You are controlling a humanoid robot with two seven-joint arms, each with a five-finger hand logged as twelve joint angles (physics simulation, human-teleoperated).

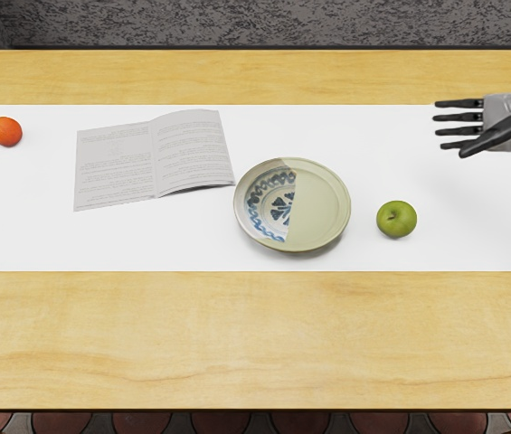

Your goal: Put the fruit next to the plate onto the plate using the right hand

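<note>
The right hand (495, 122) is seen at the picture's right edge, fingers stretched wide and holding nothing. Below and to its left, the green apple (397, 218) lies on the white tabletop (472, 244), just beside the plate (329, 213) and not touching it. The apple is judged firm, smooth and likely to roll; it would best be taken around its widest part, from above

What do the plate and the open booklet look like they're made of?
The plate: probably glazed ceramic; soft sheen, raised rim, blue painted pattern on one half, plain pale green on the other. The booklet: thin matte paper; grey printed text, pages spread from a centre fold.
</note>
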